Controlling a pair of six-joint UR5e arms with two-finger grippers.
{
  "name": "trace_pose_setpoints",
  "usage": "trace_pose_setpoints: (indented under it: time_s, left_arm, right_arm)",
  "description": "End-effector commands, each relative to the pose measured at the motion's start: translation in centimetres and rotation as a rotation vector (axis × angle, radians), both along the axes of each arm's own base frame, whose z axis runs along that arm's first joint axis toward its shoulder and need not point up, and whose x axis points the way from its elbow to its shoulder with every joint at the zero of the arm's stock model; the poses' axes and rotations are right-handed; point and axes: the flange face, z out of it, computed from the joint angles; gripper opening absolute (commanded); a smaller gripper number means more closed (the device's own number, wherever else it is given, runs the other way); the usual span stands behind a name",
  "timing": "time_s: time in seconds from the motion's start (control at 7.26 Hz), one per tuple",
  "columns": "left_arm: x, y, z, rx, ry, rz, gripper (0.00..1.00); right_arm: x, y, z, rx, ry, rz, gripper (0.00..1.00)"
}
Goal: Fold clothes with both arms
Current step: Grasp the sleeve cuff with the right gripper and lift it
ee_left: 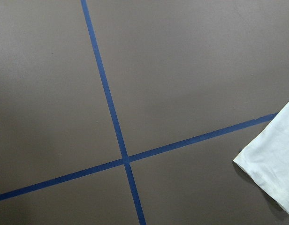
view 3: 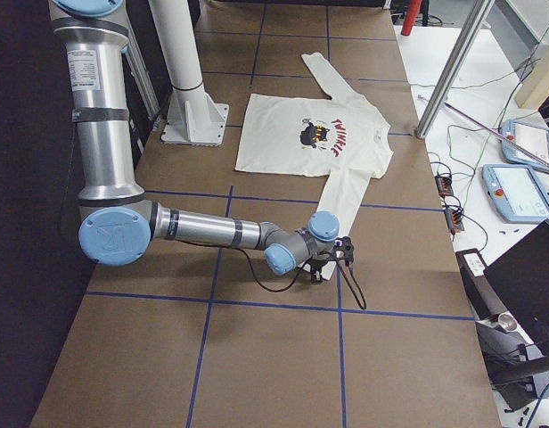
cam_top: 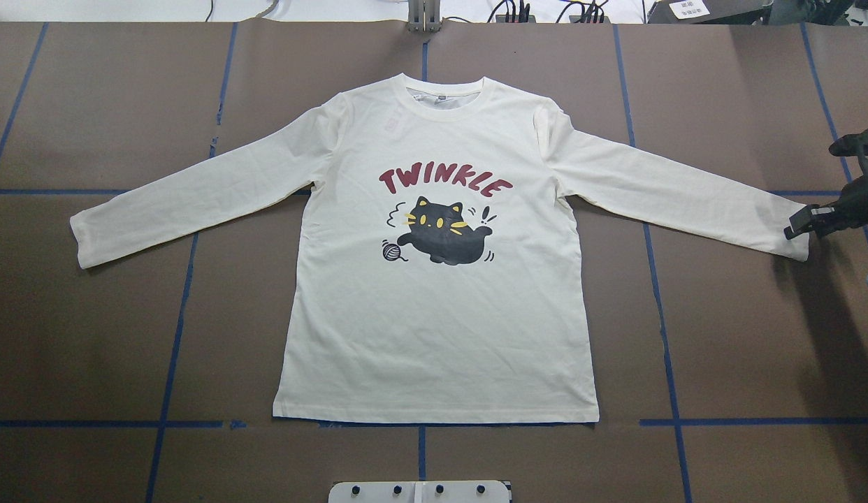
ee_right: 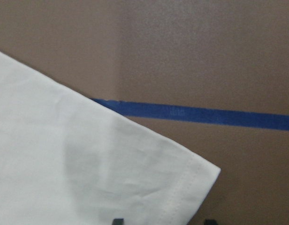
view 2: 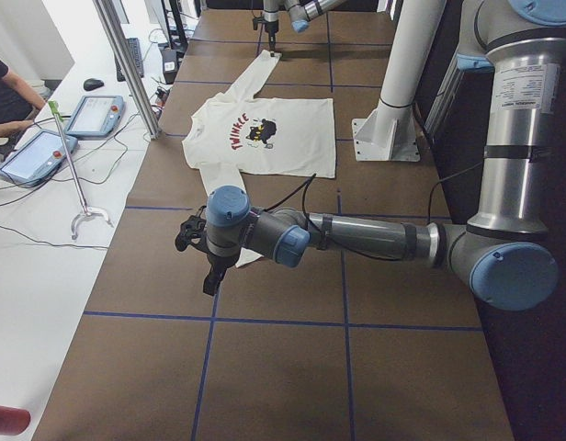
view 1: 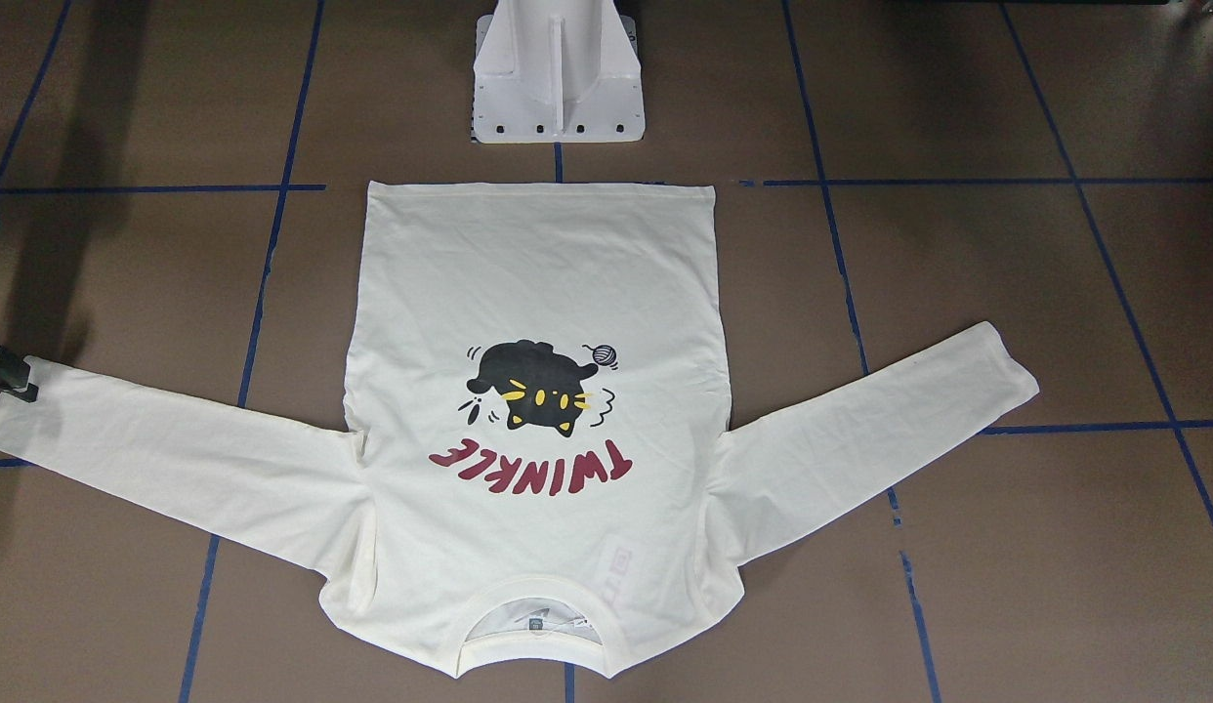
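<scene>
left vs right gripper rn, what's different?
Right gripper is low, open, straddling the right cuff; left gripper hangs higher, the left cuff only at its wrist view's edge. Right gripper shows overhead; left gripper shows only from the side, state unreadable. Both are by a sleeve end.

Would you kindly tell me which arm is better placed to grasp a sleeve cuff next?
Right, I think: the right gripper is at one cuff of the shirt, fingers apart over it; the left gripper is aside from the other cuff.
</scene>
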Motion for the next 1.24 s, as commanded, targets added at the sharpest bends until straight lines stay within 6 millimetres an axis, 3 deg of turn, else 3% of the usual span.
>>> trace_pose_setpoints:
  time_s: [0.0, 0.28, 0.55, 0.69, 0.96, 1.1]
  left_arm:
    - [0.0, 0.0, 0.0, 0.000, 0.000, 0.001, 1.00]
    - [0.0, 0.0, 0.0, 0.000, 0.000, 0.001, 1.00]
    - [0.0, -0.1, -0.1, 0.002, 0.000, 0.000, 1.00]
    - [0.0, 0.0, 0.0, 0.001, 0.000, 0.000, 1.00]
    - [0.0, -0.1, -0.1, 0.001, 0.000, -0.001, 1.00]
    - [0.0, -0.1, 0.0, -0.002, 0.000, -0.001, 1.00]
  right_arm:
    - [-0.1, -0.1, -0.6, 0.006, -0.010, -0.003, 0.06]
    - [-0.5, -0.8, -1.6, 0.022, -0.020, -0.005, 0.00]
    - [-0.6, -1.6, -4.9, 0.078, -0.043, 0.003, 0.00]
    - [-1.4, -3.2, -9.3, 0.093, -0.087, 0.044, 0.00]
    - [-5.0, -9.1, -21.8, 0.013, -0.250, 0.096, 0.00]
    - [-6.4, -11.3, -26.6, 0.024, -0.276, 0.108, 0.00]
